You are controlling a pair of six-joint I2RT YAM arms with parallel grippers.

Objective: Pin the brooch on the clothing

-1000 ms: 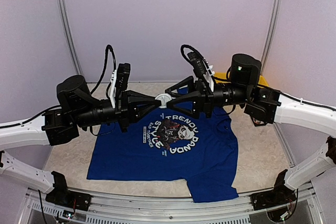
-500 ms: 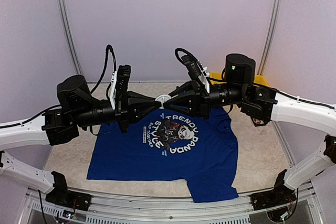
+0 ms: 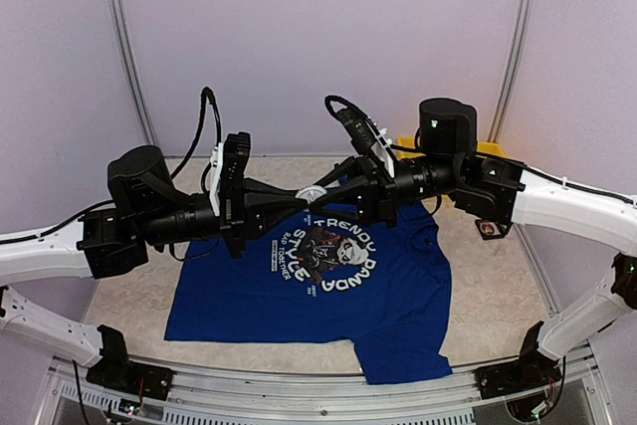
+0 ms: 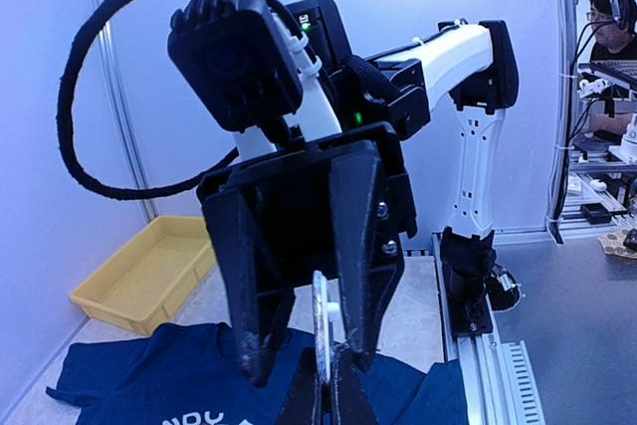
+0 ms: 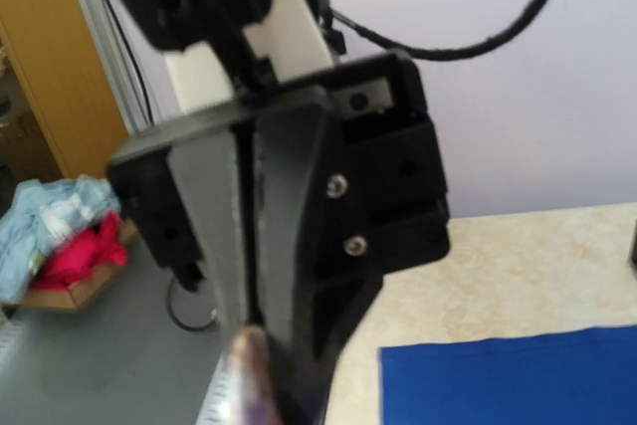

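The brooch (image 3: 313, 192), a small white disc, is held in the air above the middle of the royal-blue T-shirt (image 3: 299, 296), which lies flat on the table with its panda print up. My left gripper (image 3: 305, 196) is shut on the brooch's lower edge; in the left wrist view the brooch (image 4: 320, 320) stands edge-on above my left gripper (image 4: 328, 400). My right gripper (image 3: 326, 196) faces it, open, with one finger (image 4: 254, 276) on each side of the brooch. In the right wrist view the brooch (image 5: 244, 380) is a blur at the bottom.
A yellow tray (image 3: 410, 143) sits at the back right of the table, also in the left wrist view (image 4: 139, 276). The right arm's base (image 4: 468, 276) stands on the rail at the table edge. The beige tabletop (image 3: 488, 286) surrounds the shirt.
My right gripper has barely moved, and its fingers still straddle the brooch. My left gripper has kept its hold and shifted slightly right.
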